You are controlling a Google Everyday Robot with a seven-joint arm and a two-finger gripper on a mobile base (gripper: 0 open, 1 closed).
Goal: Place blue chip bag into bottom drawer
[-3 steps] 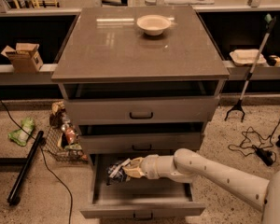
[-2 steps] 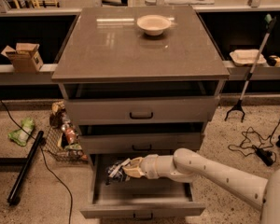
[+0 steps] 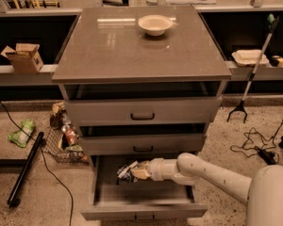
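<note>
The bottom drawer (image 3: 146, 210) of the grey cabinet is pulled open toward me, and its plain grey inside shows. My arm reaches in from the right, low over the drawer. My gripper (image 3: 137, 172) is inside the drawer, left of its middle. It is shut on the blue chip bag (image 3: 124, 172), a small crumpled dark bag with white markings. The bag sticks out to the left of the fingers, just above the drawer floor. The two drawers above are slightly ajar.
A white bowl (image 3: 154, 24) sits on the cabinet top. Left of the cabinet are a wire basket (image 3: 65, 144) of items, a green packet (image 3: 20, 132), a black pole (image 3: 25, 168) and a cardboard box (image 3: 23, 56). On the right are a grabber tool (image 3: 253, 74) and floor cables (image 3: 257, 147).
</note>
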